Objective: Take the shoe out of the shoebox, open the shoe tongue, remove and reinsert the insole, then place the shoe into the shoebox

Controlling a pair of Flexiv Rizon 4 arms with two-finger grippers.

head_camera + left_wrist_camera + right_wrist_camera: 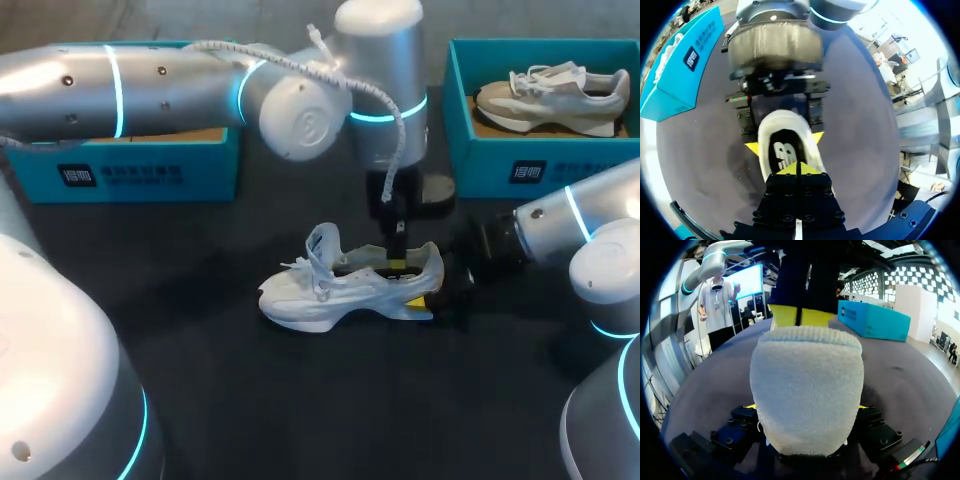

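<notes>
A white shoe lies on its sole on the black table, toe to the left and tongue pulled up. My right gripper holds its heel from behind, one finger on each side. The left wrist view shows those yellow fingertips flanking the heel. My left gripper points straight down into the shoe's opening. Its yellow tips are shut together just over the dark insole, with nothing visibly between them. From the right wrist view the left gripper stands right beyond the heel.
A teal shoebox stands at the back left, partly behind my left arm. A second teal shoebox at the back right holds a beige shoe. Bare black table lies in front of the white shoe.
</notes>
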